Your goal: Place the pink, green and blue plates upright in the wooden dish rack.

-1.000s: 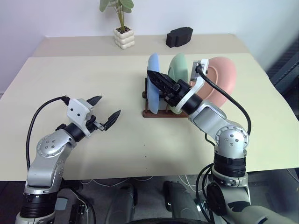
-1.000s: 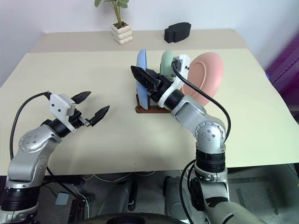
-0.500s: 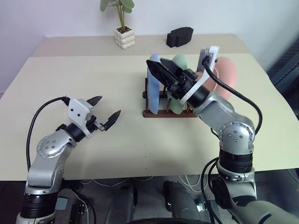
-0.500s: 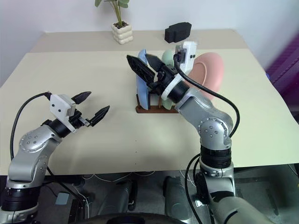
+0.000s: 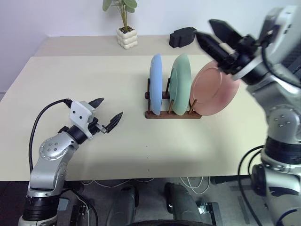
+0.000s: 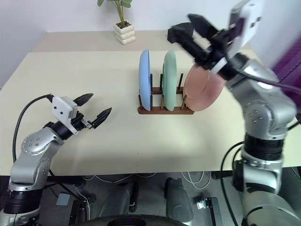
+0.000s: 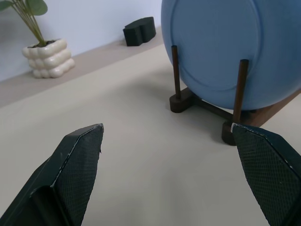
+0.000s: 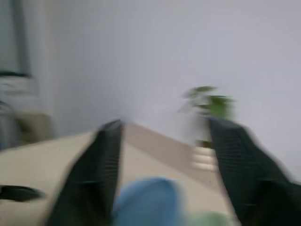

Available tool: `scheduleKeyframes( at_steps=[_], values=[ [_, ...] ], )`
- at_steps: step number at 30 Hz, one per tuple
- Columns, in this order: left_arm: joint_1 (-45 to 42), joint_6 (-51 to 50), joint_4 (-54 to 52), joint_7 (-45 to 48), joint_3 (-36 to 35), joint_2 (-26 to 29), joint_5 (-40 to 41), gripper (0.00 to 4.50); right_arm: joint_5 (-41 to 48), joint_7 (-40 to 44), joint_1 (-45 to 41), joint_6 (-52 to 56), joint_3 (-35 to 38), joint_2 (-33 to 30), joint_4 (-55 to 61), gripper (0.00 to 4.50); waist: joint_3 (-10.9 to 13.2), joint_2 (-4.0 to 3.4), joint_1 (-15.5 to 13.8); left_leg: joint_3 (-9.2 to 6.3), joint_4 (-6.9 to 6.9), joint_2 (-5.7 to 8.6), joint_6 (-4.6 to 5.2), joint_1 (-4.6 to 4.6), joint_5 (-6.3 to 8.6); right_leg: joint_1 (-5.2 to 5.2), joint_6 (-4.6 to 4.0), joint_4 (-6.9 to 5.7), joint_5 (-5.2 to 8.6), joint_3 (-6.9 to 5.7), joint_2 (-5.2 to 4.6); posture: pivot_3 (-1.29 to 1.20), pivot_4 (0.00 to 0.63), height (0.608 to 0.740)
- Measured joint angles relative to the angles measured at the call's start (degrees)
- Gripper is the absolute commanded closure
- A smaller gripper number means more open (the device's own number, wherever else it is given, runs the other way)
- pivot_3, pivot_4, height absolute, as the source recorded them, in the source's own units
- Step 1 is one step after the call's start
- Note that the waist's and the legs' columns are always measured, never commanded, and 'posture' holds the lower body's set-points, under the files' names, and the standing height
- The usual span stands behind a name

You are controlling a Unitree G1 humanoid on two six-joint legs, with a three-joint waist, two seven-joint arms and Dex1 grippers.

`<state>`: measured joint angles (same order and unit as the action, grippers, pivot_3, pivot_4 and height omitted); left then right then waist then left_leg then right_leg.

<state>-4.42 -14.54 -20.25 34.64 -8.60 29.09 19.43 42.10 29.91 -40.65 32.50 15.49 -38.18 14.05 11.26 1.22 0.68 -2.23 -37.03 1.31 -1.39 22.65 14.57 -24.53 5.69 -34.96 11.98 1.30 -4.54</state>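
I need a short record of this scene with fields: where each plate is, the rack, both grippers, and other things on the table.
blue plate: upright in rack, robot's left end
green plate: upright, middle
pink plate: at the right end, leaning
wooden dish rack: on the beige table, holding all three plates
left gripper: open, empty, low over the table left of the rack
right gripper: open, empty, raised above the pink plate
background: potted plant, black object
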Motion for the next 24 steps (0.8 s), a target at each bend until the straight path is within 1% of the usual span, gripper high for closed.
scheduleKeyframes(
  at_steps=[1,2,3,7,10,13,17,24],
  values=[
    [-0.4,-0.1,0.1,0.6,0.4,0.0,0.5,0.0,-1.7,0.5,0.7,-0.8,1.2,-2.3,-2.1,3.93,0.0,0.0,0.0,0.02,0.0,0.0,0.0,0.0,0.0,0.0,-0.01,0.0,0.0,0.0,0.0,0.0,0.15,0.73],
    [-0.8,-0.2,0.1,1.3,0.6,0.0,1.1,0.0,-2.9,0.8,1.2,-1.2,2.0,-3.7,-3.4,4.4,0.0,0.01,0.0,0.03,0.0,-0.01,0.01,0.0,0.0,0.0,-0.01,0.01,0.0,0.01,0.0,0.0,0.15,0.73],
    [-1.1,-0.3,0.1,2.1,0.9,0.1,1.7,0.0,-4.2,1.0,1.9,-1.7,2.6,-4.9,-4.6,4.46,0.0,0.01,0.0,0.05,0.0,-0.01,0.01,0.0,0.01,0.0,-0.01,0.01,0.01,0.02,0.0,0.0,0.15,0.73],
    [-1.7,-2.4,-0.2,7.5,2.9,1.9,5.1,0.0,-11.8,1.2,6.3,-3.7,2.7,-10.3,-8.7,4.46,0.0,0.0,0.1,0.15,0.0,-0.02,0.04,-0.01,0.02,-0.01,-0.01,0.01,0.01,0.09,0.0,0.0,0.15,0.73],
    [-1.5,-4.2,-0.5,10.9,3.9,2.9,7.5,0.0,-17.3,0.7,9.3,-4.7,1.8,-12.3,-10.0,4.46,0.0,-0.02,0.3,0.2,-0.01,-0.02,0.05,-0.02,0.03,-0.03,-0.01,0.01,0.01,0.13,0.0,0.0,0.15,0.73],
    [-1.6,-5.2,-0.7,12.6,5.1,3.3,8.5,0.0,-20.2,0.6,11.0,-4.6,1.0,-12.6,-9.7,4.46,0.0,-0.02,0.2,0.2,-0.01,-0.03,0.05,-0.02,0.03,-0.03,-0.01,0.0,0.01,0.14,0.01,0.0,0.15,0.73],
    [-2.4,-5.2,-0.7,12.7,5.5,3.3,8.6,0.0,-23.6,0.4,12.8,-4.0,-1.1,-13.0,-9.2,4.46,0.0,-0.02,0.1,0.2,-0.04,-0.02,0.05,0.0,0.03,-0.03,-0.01,0.01,0.01,0.14,0.0,0.0,0.15,0.73],
    [-2.2,-5.2,-0.7,12.4,5.5,3.3,8.5,0.0,-23.8,3.1,13.5,-2.9,-3.9,-12.3,-4.8,4.46,0.0,-0.03,0.1,0.18,-0.04,-0.03,0.05,-0.01,0.03,-0.03,0.0,0.0,0.01,0.13,0.02,0.0,0.15,0.73]
  ],
)
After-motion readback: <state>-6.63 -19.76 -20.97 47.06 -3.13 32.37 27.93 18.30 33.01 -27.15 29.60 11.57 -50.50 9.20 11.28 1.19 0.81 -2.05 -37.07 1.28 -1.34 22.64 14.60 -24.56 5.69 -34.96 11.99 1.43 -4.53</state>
